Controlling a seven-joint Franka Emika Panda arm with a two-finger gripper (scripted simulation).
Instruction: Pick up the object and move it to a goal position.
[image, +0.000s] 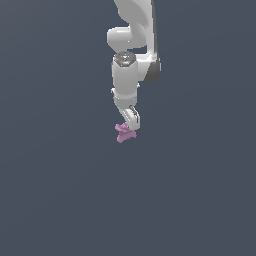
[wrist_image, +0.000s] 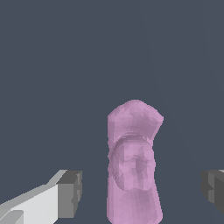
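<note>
The object (image: 123, 133) is a small pink-purple lumpy piece with short knobs, lying on the dark grey floor just below the white arm's hand. In the exterior view my gripper (image: 132, 124) hangs right over it, fingers pointing down and partly covering its upper edge. The wrist view has the object (wrist_image: 133, 168) standing between the two dark finger pads (wrist_image: 71, 192), with a clear gap on each side. My gripper (wrist_image: 142, 192) is open around the piece and neither pad touches it.
A plain dark grey floor (image: 60, 190) fills both views. Apart from the arm's white links (image: 131, 45) above the gripper, no other thing shows.
</note>
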